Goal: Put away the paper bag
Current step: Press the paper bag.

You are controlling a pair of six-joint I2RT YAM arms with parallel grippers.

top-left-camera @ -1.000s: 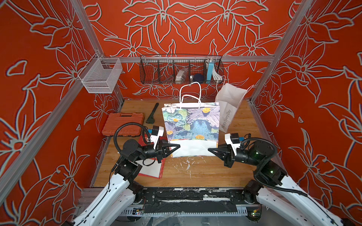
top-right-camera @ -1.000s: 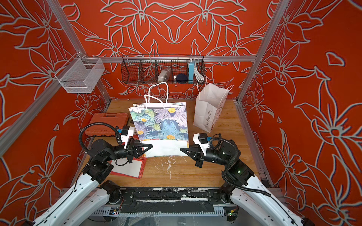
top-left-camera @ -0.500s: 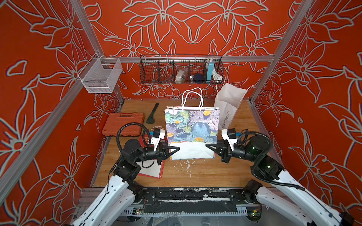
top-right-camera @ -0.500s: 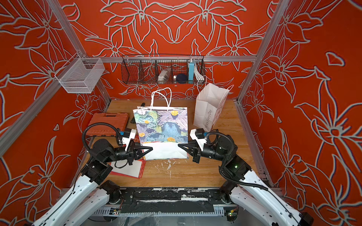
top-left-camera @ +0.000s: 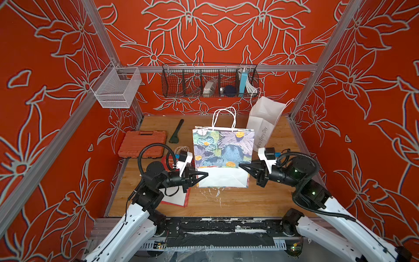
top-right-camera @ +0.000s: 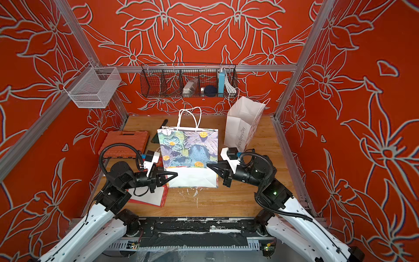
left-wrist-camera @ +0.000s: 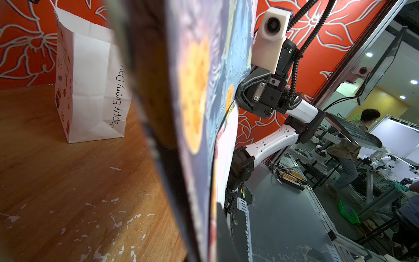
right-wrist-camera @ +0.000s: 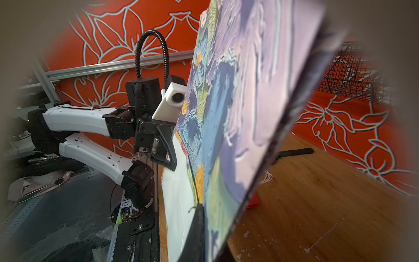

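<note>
As L pincer [top-left-camera: 205, 175], R pincer [top-left-camera: 241, 165] flank it — 1 floral bag [top-left-camera: 223, 147] is held in the air.

looks: floral paper bag [top-left-camera: 223, 147], white handles
pose: upright, folded flat, handles on top
spot: in the air above the middle of the table [top-left-camera: 226, 204]

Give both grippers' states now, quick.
Left gripper: closed on the floral paper bag, at its left edge.
Right gripper: at the bag's right edge; closed.
</note>
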